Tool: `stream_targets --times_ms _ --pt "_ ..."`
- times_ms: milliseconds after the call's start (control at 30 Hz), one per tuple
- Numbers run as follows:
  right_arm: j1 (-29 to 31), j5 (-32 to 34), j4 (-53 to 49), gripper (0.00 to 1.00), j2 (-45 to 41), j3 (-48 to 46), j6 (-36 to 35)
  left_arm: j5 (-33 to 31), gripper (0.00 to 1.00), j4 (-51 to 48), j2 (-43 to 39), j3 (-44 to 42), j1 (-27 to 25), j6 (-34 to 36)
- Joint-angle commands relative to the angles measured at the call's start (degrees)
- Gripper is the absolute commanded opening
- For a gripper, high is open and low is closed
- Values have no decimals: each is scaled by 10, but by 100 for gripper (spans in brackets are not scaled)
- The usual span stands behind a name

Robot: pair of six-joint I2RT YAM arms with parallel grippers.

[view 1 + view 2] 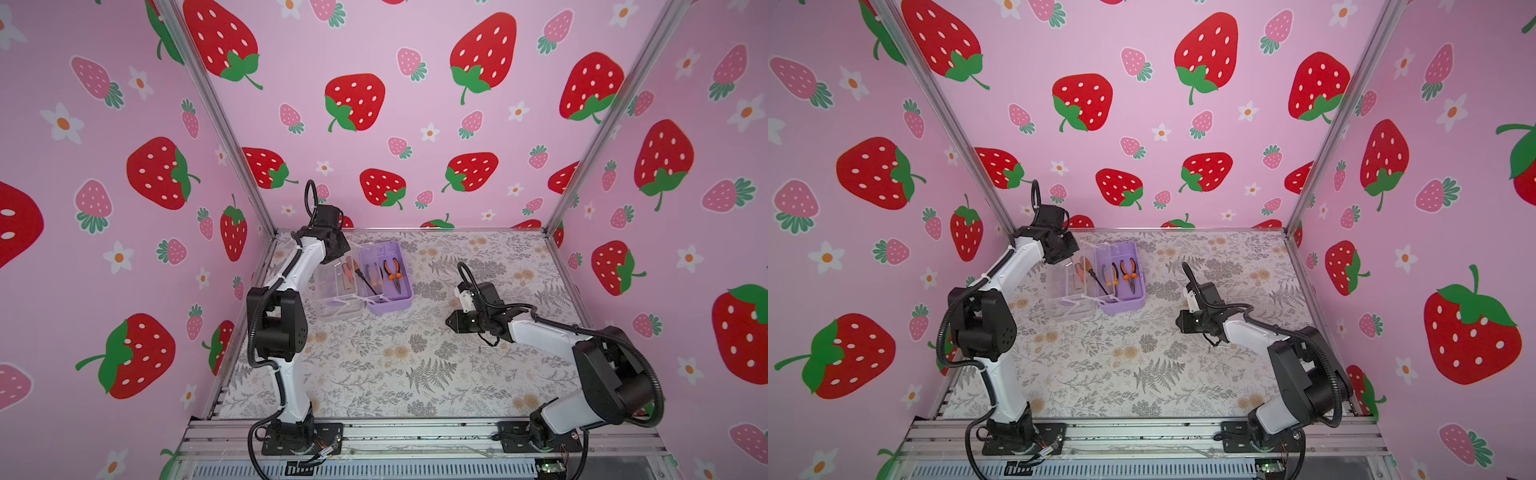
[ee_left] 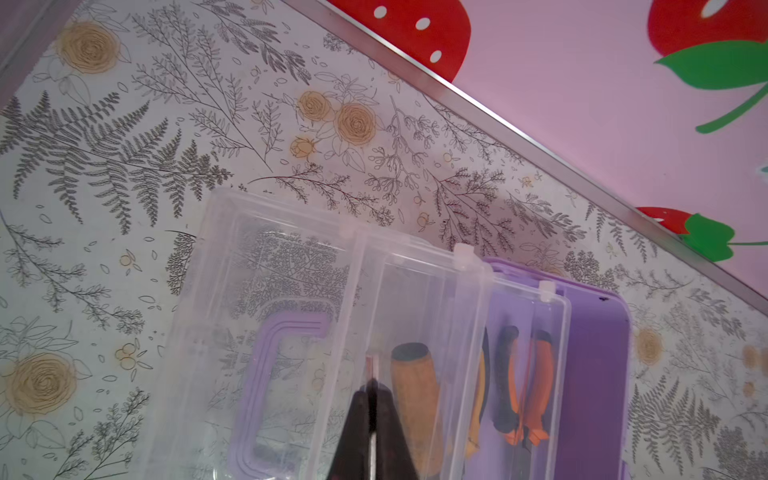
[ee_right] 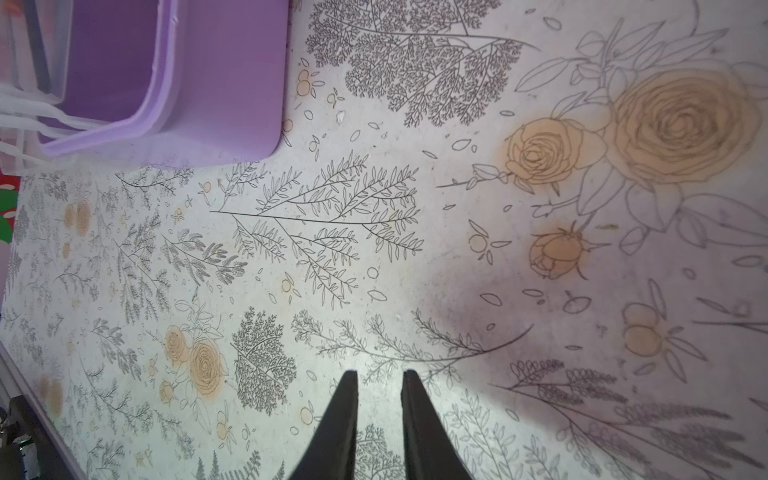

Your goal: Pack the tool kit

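Observation:
The tool kit (image 1: pixel 388 286) lies open at the back left of the table. Its lilac base (image 2: pixel 598 374) holds orange-handled pliers (image 1: pixel 393 272). The clear lid (image 1: pixel 332 301) with the purple handle (image 2: pixel 257 374) lies flat to the base's left. A clear inner tray (image 2: pixel 419 291) stands between them, with an orange-handled screwdriver (image 2: pixel 415 395) in it. My left gripper (image 2: pixel 376 388) is shut on a small thin item above that tray; in a top view the left gripper (image 1: pixel 345 257) is at the tray's far end. My right gripper (image 3: pixel 379 376) hovers open and empty over bare table, right of the kit (image 3: pixel 232 83).
The floral table (image 1: pixel 395 374) ends at a metal rail (image 1: pixel 415 228) and pink strawberry walls close behind and left of the kit. Both arm bases stand on the front rail (image 1: pixel 415 432). The right arm (image 1: pixel 540 332) stretches low over the table's right half.

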Motion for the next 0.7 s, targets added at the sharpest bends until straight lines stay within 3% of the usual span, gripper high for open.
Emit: stream_targets --times_ms 0,267,467,667 --pt "-4 -6 3 23 13 0 0 12 0 -10 -1 30 -4 -7" --pt "-8 -4 -3 25 8 -2 0 34 0 1 33 29 -9 0" --pt "-9 23 -26 27 -26 -10 -1 55 33 17 34 29 -17 6" --pt "-9 127 -85 39 -80 -26 3 44 39 21 -2 18 -36 7"
